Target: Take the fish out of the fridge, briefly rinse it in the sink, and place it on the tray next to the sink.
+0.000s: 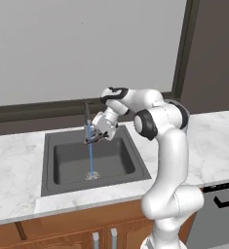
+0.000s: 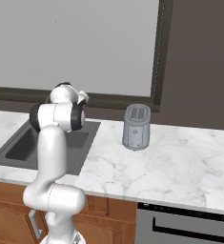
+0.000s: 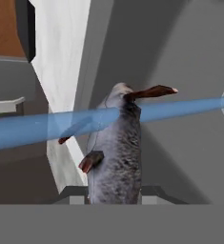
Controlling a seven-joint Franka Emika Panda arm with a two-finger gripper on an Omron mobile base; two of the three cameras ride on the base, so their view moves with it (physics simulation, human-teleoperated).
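My gripper (image 1: 93,138) hangs over the sink (image 1: 62,165), just below the dark faucet (image 1: 86,113), and is shut on the fish (image 1: 89,140). In the hand view the fish (image 3: 116,152) is grey and speckled with red-brown fins, and it stands up between my two fingertips (image 3: 74,192). A blue stream of water (image 3: 32,128) crosses the fish's upper body. The same water stream (image 1: 90,155) falls from the faucet to the drain (image 1: 92,175). The sink (image 2: 18,147) also lies behind my arm in the right base view. The fridge and the tray are out of view.
White marble counter (image 1: 13,155) surrounds the basin. A grey toaster (image 2: 136,127) stands on the counter to the sink's right. A large window (image 1: 82,44) with a dark frame runs along the back wall. Wooden cabinet doors (image 1: 62,238) sit below the counter.
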